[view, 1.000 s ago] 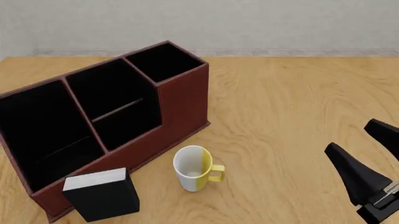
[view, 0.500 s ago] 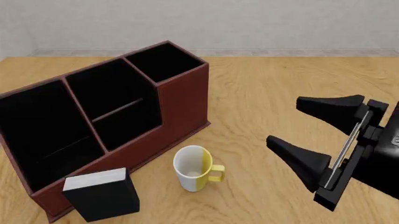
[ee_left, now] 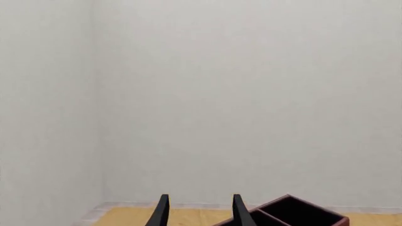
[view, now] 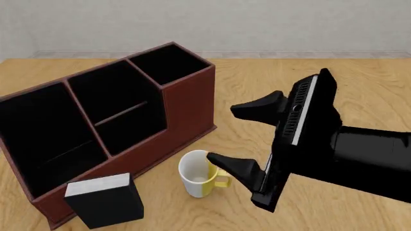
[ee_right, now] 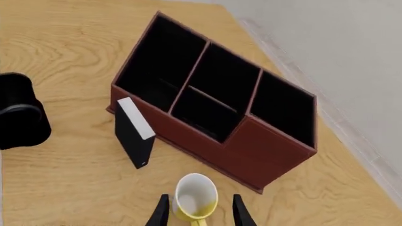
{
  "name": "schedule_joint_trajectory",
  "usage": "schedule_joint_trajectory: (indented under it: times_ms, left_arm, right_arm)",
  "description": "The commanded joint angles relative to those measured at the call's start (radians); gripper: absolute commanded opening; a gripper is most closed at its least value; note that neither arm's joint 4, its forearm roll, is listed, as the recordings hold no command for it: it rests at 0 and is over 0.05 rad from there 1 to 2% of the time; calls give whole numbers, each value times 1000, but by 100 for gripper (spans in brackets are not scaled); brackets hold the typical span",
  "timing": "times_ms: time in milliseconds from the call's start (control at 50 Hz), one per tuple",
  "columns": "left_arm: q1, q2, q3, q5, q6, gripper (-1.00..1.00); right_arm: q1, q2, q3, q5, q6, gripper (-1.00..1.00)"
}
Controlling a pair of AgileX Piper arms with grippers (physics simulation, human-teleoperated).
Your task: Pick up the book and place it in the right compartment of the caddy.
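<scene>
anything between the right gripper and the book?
Yes. The white-and-yellow mug stands upright on the table, between the open right gripper and the book, which stands against the caddy front. In the right wrist view, the mug sits between the fingertips, nearer than the book.

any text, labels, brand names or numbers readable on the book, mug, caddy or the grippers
None: no view shows any writing.
book: plain black cover, pale page edge, no title.
mug: white and yellow, no print.
caddy: plain red-brown walls, black inside, no label.
right gripper: plain black; its ribbed strip bears no characters.
left gripper: only plain black fingertips show.
</scene>
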Motion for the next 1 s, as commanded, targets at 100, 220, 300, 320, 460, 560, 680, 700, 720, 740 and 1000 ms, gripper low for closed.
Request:
schedule_joint_trajectory:
  times_ms: [100, 220, 300, 320, 460, 560, 680, 700, 720, 740, 1000]
  left_arm:
    - [9, 0, -16, 9, 5, 100]
    - [12, 0, -12, 7, 6, 100]
    - [12, 0, -8, 4, 9, 100]
    - [12, 0, -8, 4, 10, 100]
    - [8, 0, -6, 1, 17, 100]
    - [9, 0, 1, -1, 20, 100]
    - [12, 0, 23, -17, 26, 100]
    - [12, 0, 26, -19, 27, 100]
    - [11, 0, 30, -24, 30, 100]
    - [11, 0, 31, -25, 30, 100]
    - [30, 0, 66, -45, 33, 100]
  right_arm:
    - [92, 180, -110, 19, -15, 100]
    - [109, 246, -166, 33, -20, 100]
    - [117, 275, -184, 36, -20, 100]
    - [119, 284, -189, 36, -21, 100]
    - [133, 355, -233, 33, -10, 100]
    - [154, 399, -258, 24, 0, 100]
    - [173, 448, -282, 11, 8, 100]
    - [173, 454, -284, 8, 9, 100]
    - [180, 463, -287, 4, 15, 100]
    - [181, 471, -286, -2, 16, 100]
    - [215, 578, -313, -51, 50, 100]
